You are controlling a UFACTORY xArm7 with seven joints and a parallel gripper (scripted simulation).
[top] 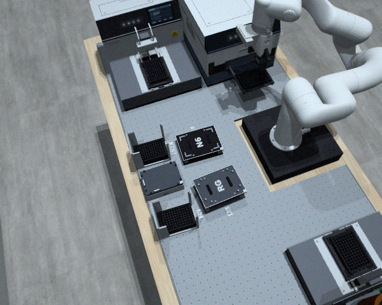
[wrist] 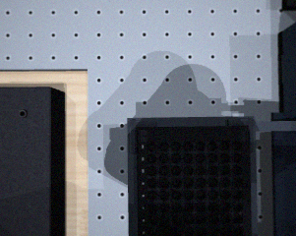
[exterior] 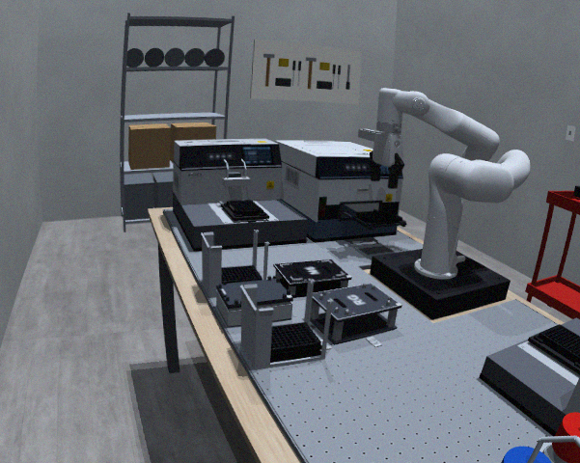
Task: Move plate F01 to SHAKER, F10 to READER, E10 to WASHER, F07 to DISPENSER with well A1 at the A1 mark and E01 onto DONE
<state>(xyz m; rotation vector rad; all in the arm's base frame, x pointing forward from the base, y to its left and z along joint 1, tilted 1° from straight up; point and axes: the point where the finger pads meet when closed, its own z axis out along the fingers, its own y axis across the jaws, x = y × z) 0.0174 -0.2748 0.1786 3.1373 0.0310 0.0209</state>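
My gripper is open and empty. It hangs a little above a black well plate that lies flat on the READER's pulled-out tray; my fingers do not show in the wrist view. Another black plate sits on the left instrument at the back. A third plate sits on the instrument at the front right. The SHAKER between the two stack racks shows a bare grey top. The far rack and the near rack each show a black plate deep inside.
The nests N6 and RG stand empty mid-deck. The arm's black base sits right of them, close to the reader tray. The two tall instrument housings line the back edge.
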